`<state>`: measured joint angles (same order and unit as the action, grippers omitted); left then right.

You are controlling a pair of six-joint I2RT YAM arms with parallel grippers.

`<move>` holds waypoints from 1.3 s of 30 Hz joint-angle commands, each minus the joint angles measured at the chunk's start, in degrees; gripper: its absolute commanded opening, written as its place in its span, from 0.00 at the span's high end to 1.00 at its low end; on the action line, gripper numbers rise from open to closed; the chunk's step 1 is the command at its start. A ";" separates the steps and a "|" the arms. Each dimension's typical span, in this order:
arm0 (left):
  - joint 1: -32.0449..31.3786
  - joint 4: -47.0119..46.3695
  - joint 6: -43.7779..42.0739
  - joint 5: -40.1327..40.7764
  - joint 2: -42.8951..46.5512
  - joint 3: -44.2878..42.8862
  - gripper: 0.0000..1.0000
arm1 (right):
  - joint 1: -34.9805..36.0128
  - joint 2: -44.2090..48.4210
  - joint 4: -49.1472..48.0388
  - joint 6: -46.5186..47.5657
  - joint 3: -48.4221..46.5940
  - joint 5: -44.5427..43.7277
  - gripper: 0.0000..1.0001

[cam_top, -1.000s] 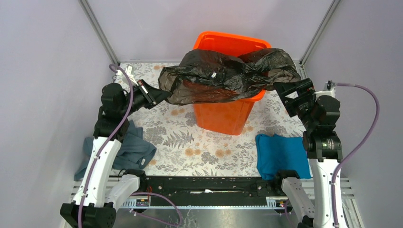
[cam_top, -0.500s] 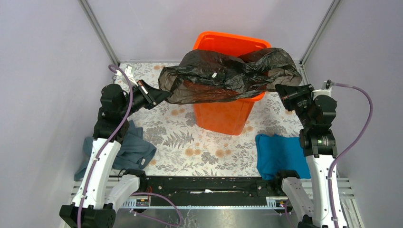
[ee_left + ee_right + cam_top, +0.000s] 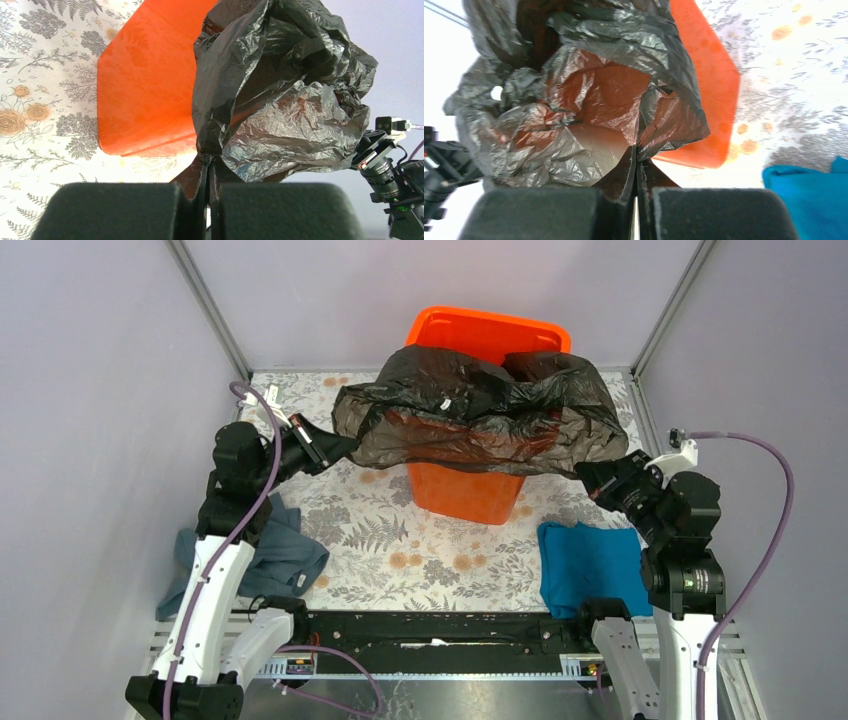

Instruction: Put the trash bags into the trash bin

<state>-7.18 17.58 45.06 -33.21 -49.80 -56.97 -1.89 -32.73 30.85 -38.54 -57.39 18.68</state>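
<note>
I note black trash bag (image 3: 470,412) stretched across orange trash bin (image 3: 466,492) mouth, hanging over its near rim | left claw (image 3: 338,445) clamped on bag's edge, left of bin | right claw (image 3: 590,474) clamped likewise, right of bin

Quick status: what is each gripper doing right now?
Left gripper: closed, pinching one edge of the trash bag.
Right gripper: closed, pinching another edge of the same bag.

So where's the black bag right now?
In the top view, the black bag drapes over the top of the orange bin, stretched between the left gripper and the right gripper.
</note>
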 commanded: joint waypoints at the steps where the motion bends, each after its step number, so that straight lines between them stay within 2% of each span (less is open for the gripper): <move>1: -0.13 -0.80 -1.87 2.61 1.61 0.89 1.00 | 0.22 -2.95 6.62 10.66 -2.62 -3.23 1.00; 4: -0.15 -1.50 -2.55 3.83 0.41 0.70 1.00 | 0.22 -5.67 6.38 12.77 -2.94 -7.81 1.00; 9: -0.28 -9.65 0.29 4.38 -4.58 3.01 1.00 | 0.22 -10.77 -10.95 11.20 4.27 -7.72 1.00; 11: -0.37 -11.61 0.72 3.80 -7.28 2.23 1.00 | 0.26 -14.94 -10.71 12.26 1.62 -8.05 0.99; 13: -0.54 -11.56 -0.55 3.57 -9.42 0.69 0.98 | 0.20 -17.86 -7.04 14.82 -3.07 -7.32 0.92; 17: -0.55 -7.77 -3.58 5.02 -9.76 -0.63 0.74 | 0.28 -16.67 2.27 17.59 -7.49 -6.64 0.70; 20: -0.55 -4.90 -6.13 8.10 -5.90 1.06 0.59 | 0.22 -10.03 7.15 17.38 -6.41 -6.44 0.50; 24: -0.55 5.00 -12.00 16.03 1.14 -0.18 0.39 | 0.27 -3.75 13.94 18.52 -7.58 -7.11 0.33; 29: -0.55 11.42 -16.78 25.02 9.63 -3.15 0.15 | 0.68 -3.92 18.58 24.72 -16.56 -10.83 0.23; 31: -0.55 9.13 -17.71 23.43 11.63 -3.26 0.07 | 1.50 -5.75 18.07 28.26 -20.10 -12.05 0.22; 34: -0.60 3.80 -21.29 15.52 10.42 -4.78 0.04 | 3.51 -8.15 13.22 37.05 -21.54 -12.89 0.22; 39: -1.77 -0.43 -25.04 10.57 3.20 -11.34 0.03 | 6.58 -10.98 -0.07 56.23 -15.17 -13.76 0.20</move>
<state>-7.90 23.46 25.26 -17.45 -41.10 -63.31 2.72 -40.45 41.50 0.12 -76.93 6.74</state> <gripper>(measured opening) 0.966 0.786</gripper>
